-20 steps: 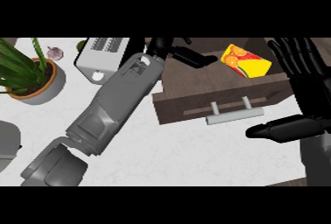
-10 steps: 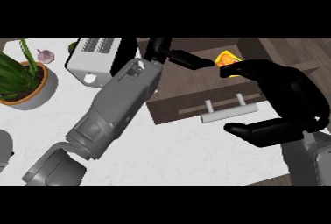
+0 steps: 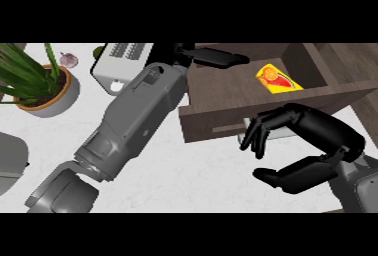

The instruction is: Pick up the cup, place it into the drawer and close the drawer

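A yellow cup (image 3: 277,80) with a red and orange pattern lies inside the open dark wooden drawer (image 3: 221,112), near its back right, and no hand touches it. My right hand (image 3: 314,135) hangs over the drawer's front panel. Its fingers (image 3: 258,135) curve down across the pale handle and hide most of it, while the thumb stands well apart below. My left forearm (image 3: 136,115) runs up from the lower left. My left hand (image 3: 214,56) lies with straight fingers over the drawer's back left corner and holds nothing.
A white toaster (image 3: 120,64) stands just left of the drawer. A potted green plant (image 3: 40,82) is at the far left, with a garlic bulb (image 3: 68,60) beside it. A grey rounded object (image 3: 10,162) shows at the left edge.
My right hand has come away from the cup inside the drawer, down and leftwards to the drawer's front. The cup now lies free. The left arm has barely moved.
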